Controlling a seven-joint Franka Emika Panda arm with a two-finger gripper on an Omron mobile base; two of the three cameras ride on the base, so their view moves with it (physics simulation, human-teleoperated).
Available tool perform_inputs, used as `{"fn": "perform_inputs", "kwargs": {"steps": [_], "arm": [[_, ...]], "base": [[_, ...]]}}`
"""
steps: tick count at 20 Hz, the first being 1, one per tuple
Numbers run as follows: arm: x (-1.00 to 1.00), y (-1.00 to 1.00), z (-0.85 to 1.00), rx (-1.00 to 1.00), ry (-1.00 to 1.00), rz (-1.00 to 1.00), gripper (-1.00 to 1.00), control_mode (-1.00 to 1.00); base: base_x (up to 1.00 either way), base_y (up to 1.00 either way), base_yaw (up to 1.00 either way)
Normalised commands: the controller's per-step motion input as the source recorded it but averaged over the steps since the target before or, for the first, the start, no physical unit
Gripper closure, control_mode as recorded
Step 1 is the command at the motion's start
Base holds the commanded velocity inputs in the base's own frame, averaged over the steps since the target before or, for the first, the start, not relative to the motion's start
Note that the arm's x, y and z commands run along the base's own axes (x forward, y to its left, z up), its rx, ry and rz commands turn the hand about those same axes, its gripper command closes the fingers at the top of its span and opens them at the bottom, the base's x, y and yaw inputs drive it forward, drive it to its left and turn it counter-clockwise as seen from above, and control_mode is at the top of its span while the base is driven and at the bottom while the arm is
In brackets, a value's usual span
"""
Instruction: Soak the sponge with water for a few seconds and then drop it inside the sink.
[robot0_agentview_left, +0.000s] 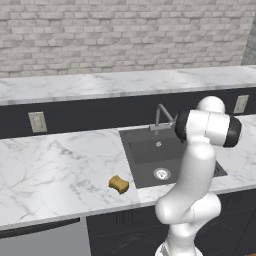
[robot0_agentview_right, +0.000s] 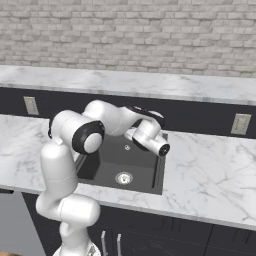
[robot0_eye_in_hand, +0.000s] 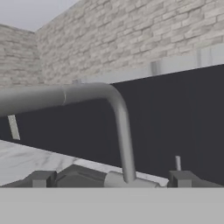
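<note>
**Clerk:** Hand view, item one: the gooseneck faucet (robot0_eye_in_hand: 118, 127), seen close, its spout crossing leftward. The gripper (robot0_eye_in_hand: 111, 180) is recorded with jaws spread wide and nothing held. No water stream is seen.

**Checker:** And the sponge?

**Clerk:** Item two: sponge (robot0_agentview_left: 119, 184), mustard-yellow, lying on the marble counter (robot0_agentview_left: 55, 170) near its front edge, just left of the sink (robot0_agentview_left: 145, 150) and well apart from the gripper.

**Checker:** The step in hand?

**Clerk:** Judged to be turning the water on. The faucet handle should be approached squarely with the jaws kept wide, and pushed gently, so the spout is not swung off the basin.

**Checker:** Surface and room?

**Clerk:** White veined marble, a dark backsplash with outlets (robot0_agentview_left: 37, 122), a raised marble ledge, and a pale brick wall (robot0_agentview_left: 125, 35) behind.
</note>
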Motion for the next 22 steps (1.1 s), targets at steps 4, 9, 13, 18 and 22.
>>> {"fn": "perform_inputs", "kwargs": {"steps": [4,9,13,18,22], "arm": [[0.23,-0.01,-0.16,0.0,0.0,0.0,-1.0,-1.0],[0.19,0.0,-0.17,0.0,0.0,0.0,-1.0,-1.0],[0.13,0.0,-0.16,0.0,0.0,0.0,-1.0,-1.0],[0.14,0.0,-0.18,0.0,0.0,0.0,-1.0,-1.0],[0.22,0.0,-0.18,0.0,0.0,0.01,-1.0,-1.0]], "base": [[0.0,0.0,0.0],[0.0,0.0,0.0],[0.0,0.0,0.0],[0.0,0.0,0.0],[0.0,0.0,0.0]]}}
